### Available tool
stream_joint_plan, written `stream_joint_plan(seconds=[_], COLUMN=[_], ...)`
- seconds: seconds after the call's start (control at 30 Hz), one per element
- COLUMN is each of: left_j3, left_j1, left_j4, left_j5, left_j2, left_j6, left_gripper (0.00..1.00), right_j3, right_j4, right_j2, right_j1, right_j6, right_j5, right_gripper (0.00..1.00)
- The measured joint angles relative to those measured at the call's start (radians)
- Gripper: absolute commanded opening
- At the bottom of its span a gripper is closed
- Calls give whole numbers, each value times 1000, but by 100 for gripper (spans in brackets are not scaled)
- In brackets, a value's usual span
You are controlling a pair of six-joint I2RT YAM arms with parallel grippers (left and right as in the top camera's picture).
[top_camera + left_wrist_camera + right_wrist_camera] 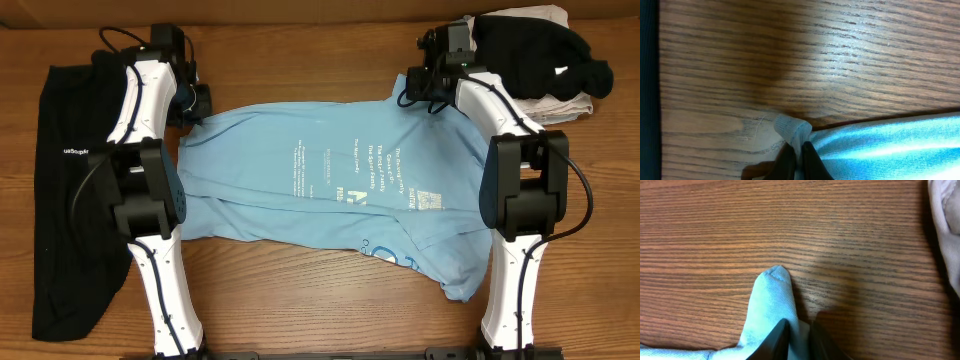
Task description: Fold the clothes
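Far left of the light blue T-shirt [300, 190] lies the long black garment [65, 220], stretched along the table [320, 300] edge; its small white logo [72, 152] is too small to read. The left arm [150, 200] crosses the gap between the two and partly covers the shirt's left end.

The left gripper [799, 159] is at the shirt's upper left corner, its fingers pressed together on a rolled bit of hem.

The shirt itself lies spread across the middle of the wooden table, wrinkled, with its lower right part bunched. Rows of white lettering run sideways over its centre and right half, and none of it is legible from overhead.

The right gripper [799, 337] is at the shirt's upper right corner; its fingers stand nearly closed with a peak of blue cloth loose between them. The right arm [520, 190] overlaps the shirt's right edge.

Beyond that corner, up and to the right of the shirt, a black bundle [535, 50] sits on a pale cloth [565, 105], just beside the right gripper.
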Motion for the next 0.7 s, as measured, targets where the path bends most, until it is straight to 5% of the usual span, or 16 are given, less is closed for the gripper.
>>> stream_joint_plan(seconds=[0.07, 0.17, 0.43, 0.53, 0.57, 0.7], left_j3=[0, 0, 0, 0, 0, 0], left_j1=[0, 0, 0, 0, 0, 0], left_j4=[0, 0, -1, -9, -12, -18], left_j5=[0, 0, 0, 0, 0, 0], left_j2=[0, 0, 0, 0, 0, 0], left_j6=[0, 0, 0, 0, 0, 0], left_gripper=[5, 4, 4, 4, 4, 4], right_j3=[0, 0, 0, 0, 0, 0], right_j4=[0, 0, 1, 0, 0, 2], right_j2=[0, 0, 1, 7, 12, 23], right_j1=[0, 0, 0, 0, 0, -2], right_j6=[1, 3, 3, 3, 1, 12], right_j5=[0, -1, -5, -15, -19, -26], right_gripper=[19, 42, 43, 35, 13, 4])
